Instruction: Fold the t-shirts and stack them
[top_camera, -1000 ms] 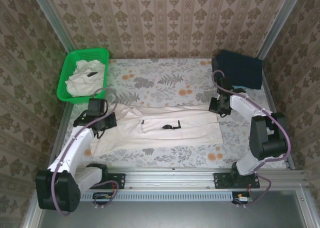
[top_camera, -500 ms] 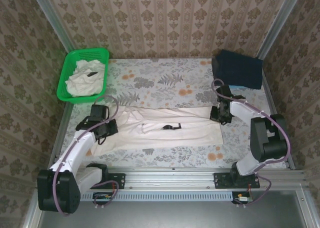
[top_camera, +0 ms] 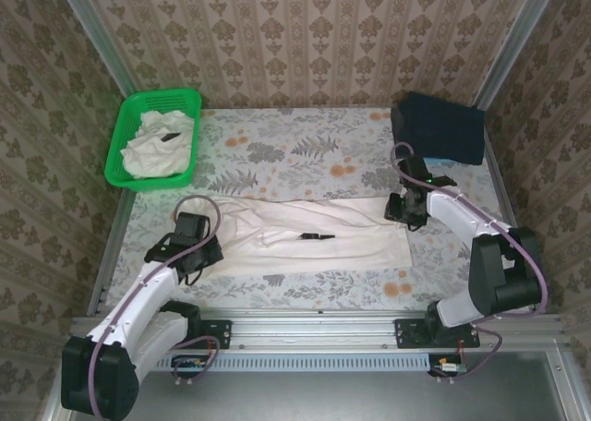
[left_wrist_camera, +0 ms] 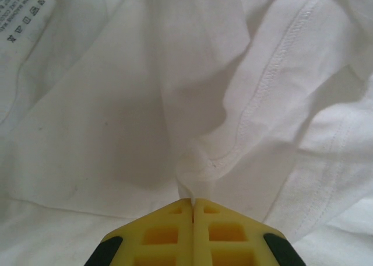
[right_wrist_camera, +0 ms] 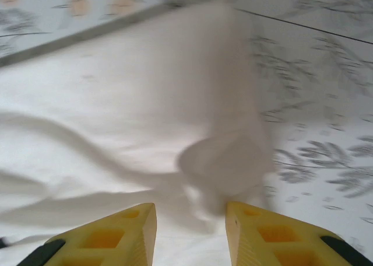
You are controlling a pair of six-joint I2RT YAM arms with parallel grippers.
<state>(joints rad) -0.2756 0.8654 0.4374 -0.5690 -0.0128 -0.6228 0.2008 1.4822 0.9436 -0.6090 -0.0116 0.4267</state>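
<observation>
Left fingers (left_wrist_camera: 163, 234): yellow pads pressed together, pinching a stitched hem fold of the t-shirt (left_wrist_camera: 116, 132). Right fingers (right_wrist_camera: 111, 237): pads stand apart, nothing clamped; a small raised bump of the same cloth lies just ahead of the gap. Seen from above, the left fingers (top_camera: 196, 247) sit at the shirt's left end and the right fingers (top_camera: 406, 209) at its far right corner. Count: one t-shirt (top_camera: 323, 246) laid out lengthwise across the near half of the counter (top_camera: 305, 149), off-white, with one small black graphic (top_camera: 314, 235) near its middle. One green basket (top_camera: 116, 149) at the far left corner holds crumpled white t-shirts (top_camera: 152, 144); one black mark shows there, and the number of pieces cannot be told. One dark navy object (top_camera: 439, 126) sits at the far right corner. Two arms: left arm (top_camera: 138, 296), right arm (top_camera: 471, 222). The counter has a pale floral cover, grey leaves with orange blooms. The walls (top_camera: 305, 42) carry beige damask wallpaper, and a metal rail (top_camera: 323, 319) runs along the near edge. One care label (left_wrist_camera: 26, 12), upper left of the left wrist view, has print too small to read.
</observation>
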